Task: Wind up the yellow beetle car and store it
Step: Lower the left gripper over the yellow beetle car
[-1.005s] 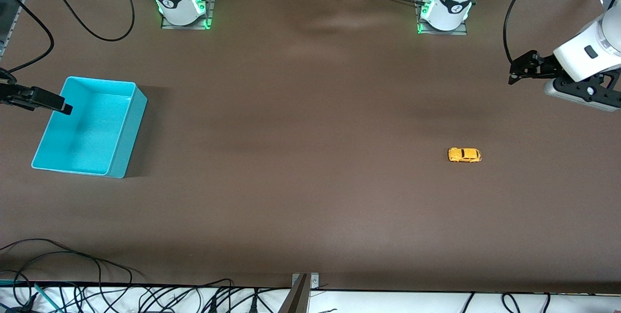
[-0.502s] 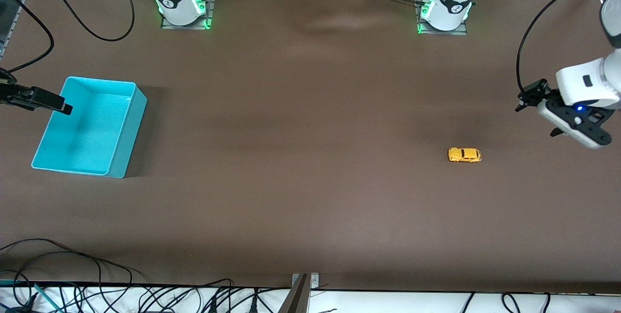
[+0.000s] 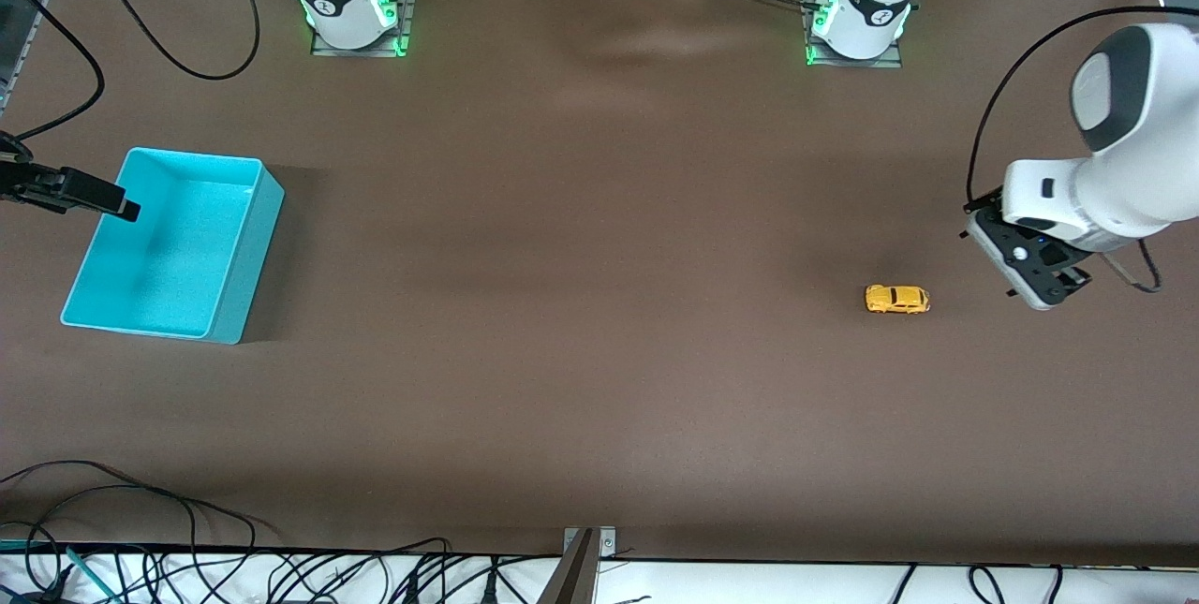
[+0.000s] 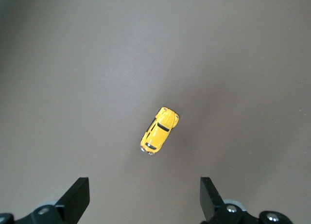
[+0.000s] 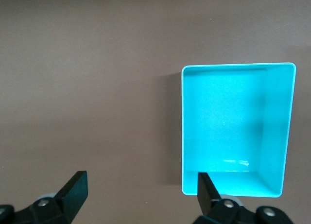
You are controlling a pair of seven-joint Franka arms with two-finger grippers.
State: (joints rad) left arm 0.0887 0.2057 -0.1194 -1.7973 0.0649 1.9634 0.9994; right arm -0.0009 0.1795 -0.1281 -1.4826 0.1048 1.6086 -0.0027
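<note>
The yellow beetle car [image 3: 897, 299] stands on its wheels on the brown table, toward the left arm's end. My left gripper [image 3: 1030, 269] hangs above the table beside the car, still farther toward that end, and points down. In the left wrist view the car [image 4: 159, 130] lies ahead of the open left gripper [image 4: 143, 202], outside its fingers, with nothing between them. My right gripper [image 3: 114, 203] waits open and empty over the edge of the turquoise bin [image 3: 239, 257] at the right arm's end. The right wrist view shows the bin [image 5: 183, 112] empty, beside the right gripper [image 5: 141, 195].
Both arm bases [image 3: 348, 0] [image 3: 862, 9] stand along the table edge farthest from the front camera. Loose black cables [image 3: 140, 501] lie at the nearest edge, with a metal bracket [image 3: 585, 548] at its middle. A cable [image 3: 159, 51] loops near the right arm's base.
The left arm has swung in from the table's end toward the car, and its hand has turned to point down. The right arm, car and bin have not moved.
</note>
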